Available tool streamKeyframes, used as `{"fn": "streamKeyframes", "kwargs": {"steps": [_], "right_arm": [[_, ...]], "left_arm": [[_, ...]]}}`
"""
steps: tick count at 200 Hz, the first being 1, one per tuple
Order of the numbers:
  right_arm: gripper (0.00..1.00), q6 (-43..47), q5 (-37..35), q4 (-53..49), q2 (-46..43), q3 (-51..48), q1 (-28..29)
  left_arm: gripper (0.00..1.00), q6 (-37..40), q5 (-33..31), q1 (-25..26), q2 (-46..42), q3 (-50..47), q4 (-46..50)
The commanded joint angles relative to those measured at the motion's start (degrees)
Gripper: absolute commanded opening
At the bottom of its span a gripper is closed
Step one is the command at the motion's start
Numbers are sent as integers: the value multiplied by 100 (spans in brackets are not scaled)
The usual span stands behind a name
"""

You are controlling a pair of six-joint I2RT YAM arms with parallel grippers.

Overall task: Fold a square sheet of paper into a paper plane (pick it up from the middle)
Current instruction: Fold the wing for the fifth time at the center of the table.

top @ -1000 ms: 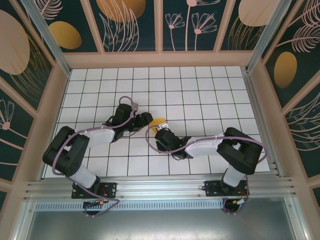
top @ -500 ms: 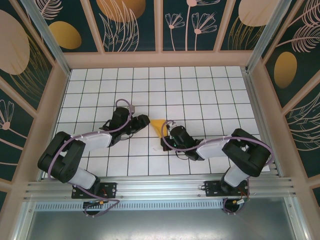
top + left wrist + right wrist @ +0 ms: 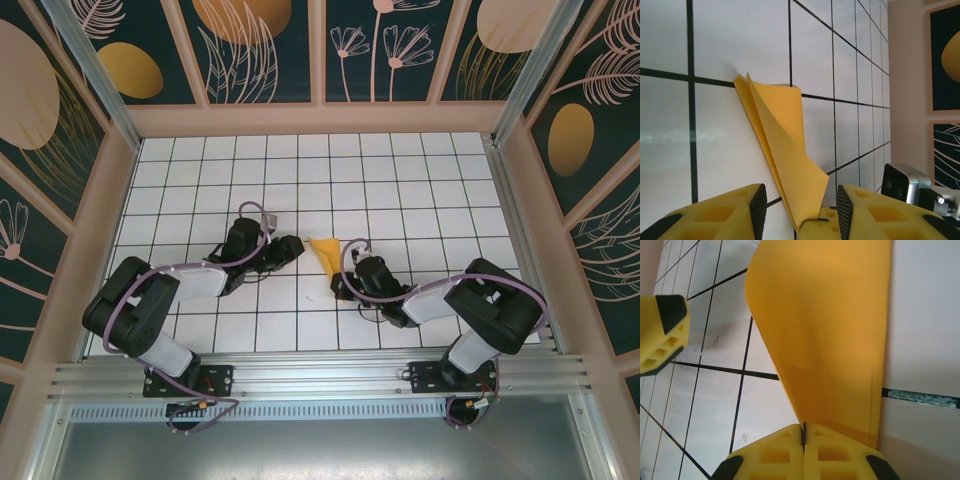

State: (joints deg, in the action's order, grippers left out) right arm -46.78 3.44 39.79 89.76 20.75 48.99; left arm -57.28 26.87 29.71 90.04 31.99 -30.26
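Observation:
The square sheet of paper (image 3: pixel 325 250) is a folded, pointed orange-yellow shape standing on edge on the white tiles, mid-table. My right gripper (image 3: pixel 344 274) grips its near end. In the right wrist view the jaws (image 3: pixel 803 431) are pressed together, and the paper (image 3: pixel 830 330) rises from between them. My left gripper (image 3: pixel 290 247) sits just left of the paper. In the left wrist view it (image 3: pixel 801 196) is open. Its black pads (image 3: pixel 759 207) stand either side of the paper's (image 3: pixel 782 150) lower end, with gaps on both sides. The right gripper's yellow tip (image 3: pixel 820 226) shows between them.
The table (image 3: pixel 400 180) is white tile with a black grid, boxed in by wooden frame walls (image 3: pixel 320 118). An aluminium rail (image 3: pixel 320 375) runs along the near edge by the arm bases. One left finger (image 3: pixel 665 335) shows at the left of the right wrist view.
The right gripper has drawn the paper slightly right and toward the near edge. The left gripper has followed to the paper and its jaws have narrowed just left of it.

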Motion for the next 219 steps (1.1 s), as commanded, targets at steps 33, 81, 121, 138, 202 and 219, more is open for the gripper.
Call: {"fn": "streamKeyframes", "kwargs": {"steps": [33,81,121,138,202,219], "right_arm": [[0,-486,533,510,-176,-187,-270],[0,-552,965,415,-220,-182,-441],[1,-549,1046,353,-195,-120,-474],[2,-522,1038,251,-206,-83,-478],[19,232,532,-1174,-437,586,-146],[24,465,225,-1595,-404,822,33]], "left_arm": [[42,-12,470,397,596,659,-304],[43,-5,708,632,1146,1117,-340],[43,-47,752,704,1449,1220,-449],[43,-38,724,704,1541,1257,-506],[43,-12,580,699,1744,1329,-542],[43,6,574,703,1745,1346,-521]]}}
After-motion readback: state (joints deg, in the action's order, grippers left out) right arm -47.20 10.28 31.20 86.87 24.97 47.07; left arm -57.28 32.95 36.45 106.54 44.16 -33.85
